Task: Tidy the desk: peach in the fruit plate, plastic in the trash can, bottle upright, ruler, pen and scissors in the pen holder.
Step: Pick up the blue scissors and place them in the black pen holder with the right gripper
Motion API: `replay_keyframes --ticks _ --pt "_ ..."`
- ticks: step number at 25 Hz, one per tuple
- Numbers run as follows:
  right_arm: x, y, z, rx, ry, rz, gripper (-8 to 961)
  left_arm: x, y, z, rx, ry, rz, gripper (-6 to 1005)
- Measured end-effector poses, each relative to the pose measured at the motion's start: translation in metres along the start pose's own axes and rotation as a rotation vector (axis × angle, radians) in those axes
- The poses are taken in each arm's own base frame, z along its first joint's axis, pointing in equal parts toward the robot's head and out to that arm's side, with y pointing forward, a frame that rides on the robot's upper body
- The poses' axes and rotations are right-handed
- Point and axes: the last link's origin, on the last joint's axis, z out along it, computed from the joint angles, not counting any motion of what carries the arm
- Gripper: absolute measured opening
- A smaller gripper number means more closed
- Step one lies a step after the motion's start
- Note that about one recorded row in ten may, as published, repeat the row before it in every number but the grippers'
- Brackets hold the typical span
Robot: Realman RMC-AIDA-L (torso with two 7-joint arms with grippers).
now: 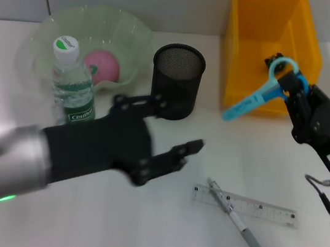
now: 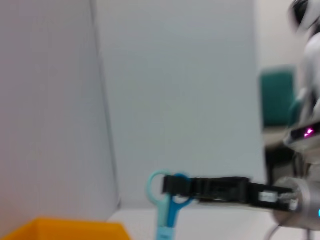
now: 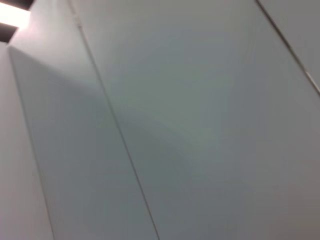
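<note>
White surface runs across the whole scene. At far left stands a pale green scalloped glass fruit plate with the pink peach already inside it. Just in front of the plate a clear plastic water bottle with a white cap is upright. Beside the plate is a black wire-mesh pen holder, with nothing visible sticking out of it. High in front of these, the left gripper hovers with its black fingers spread apart, holding nothing and touching nothing. Right of centre, a clear plastic ruler lies flat, and a grey and white pen rests diagonally across its left end. Behind them sits a yellow plastic trash can. At far right, the right gripper is raised in front of that can, its fingers clamped on the handles of light blue scissors, blades hanging down toward the left. Judging by this, the scissors step is under way; next they need carrying left and lowering, blades first, into the pen holder.
</note>
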Motion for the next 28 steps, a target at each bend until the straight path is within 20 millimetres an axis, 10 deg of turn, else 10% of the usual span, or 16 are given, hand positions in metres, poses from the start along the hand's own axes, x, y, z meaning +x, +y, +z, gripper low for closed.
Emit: replay_keyframes --ticks 2,5,12,28 --pt "-0.002 0.000 0.007 -0.019 -0.009 -0.047 98 0.000 0.000 0.000 0.000 0.000 0.000 543" --pt "-0.006 -0.001 0.020 -0.041 -0.022 -0.098 103 -0.063 -0.008 -0.041 -0.091 0.244 0.076 543" --pt "-0.011 -0.002 0.054 -0.085 -0.048 -0.202 115 -0.122 -0.007 -0.057 -0.058 0.301 -0.025 544" --pt "-0.004 -0.011 0.110 -0.068 0.034 -0.306 141 -0.124 -0.011 -0.057 -0.121 0.247 -0.070 544"
